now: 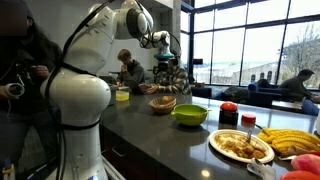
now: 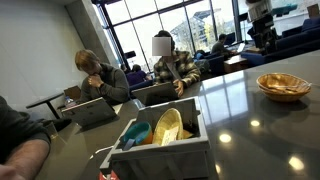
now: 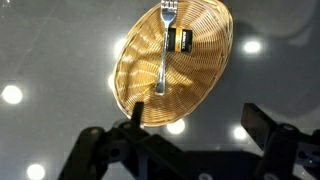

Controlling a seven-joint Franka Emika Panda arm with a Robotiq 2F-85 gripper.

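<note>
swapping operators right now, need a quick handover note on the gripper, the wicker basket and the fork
Gripper: open, empty, hovering above the wicker basket, touching nothing.
Things: the basket sits on the dark counter. The fork lies along its middle, tines toward the top of the wrist view. A small dark item with a yellow label lies right beside the fork.
Done: both are inside the basket.
Left: nothing gripped, no contact yet.

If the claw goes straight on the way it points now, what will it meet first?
Probably the near rim of the woven basket, which holds a fork and a small dark jar. Depth is unclear: the open claw may instead land on the counter just beside it.
</note>
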